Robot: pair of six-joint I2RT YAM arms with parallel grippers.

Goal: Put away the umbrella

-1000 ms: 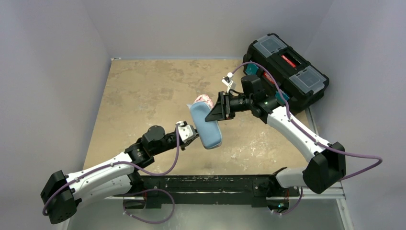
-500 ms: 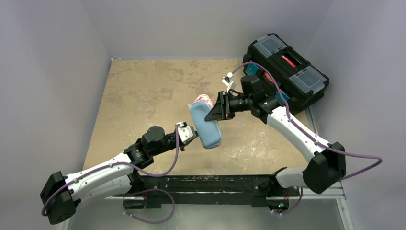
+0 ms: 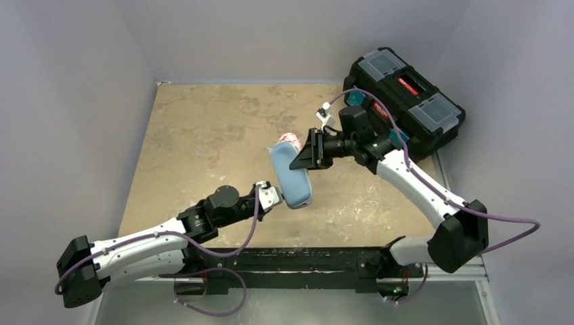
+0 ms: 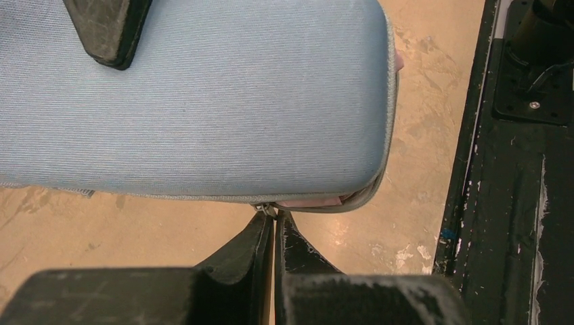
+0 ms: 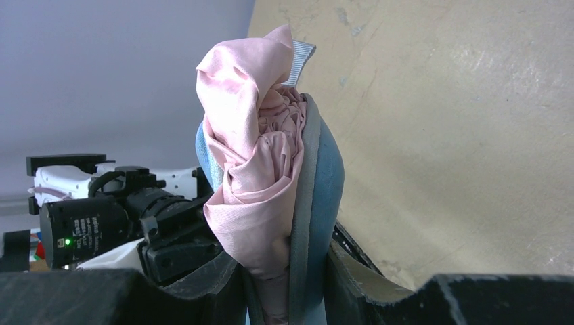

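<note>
The case (image 3: 291, 179) is over the middle of the table (image 3: 196, 128), one end toward the far side, the other toward the near edge; the umbrella (image 3: 288, 139) sits inside it, its cloth spilling out of the far end; the right gripper (image 3: 302, 158) clamps the case from the right, one finger on each face; the left gripper (image 3: 273, 197) is at the case's near left edge, fingers pressed together on the zip pull (image 4: 265, 208); the toolbox (image 3: 406, 101) stands at the far right corner, behind the right arm; a rail (image 3: 298, 261) runs along the near edge.
</note>
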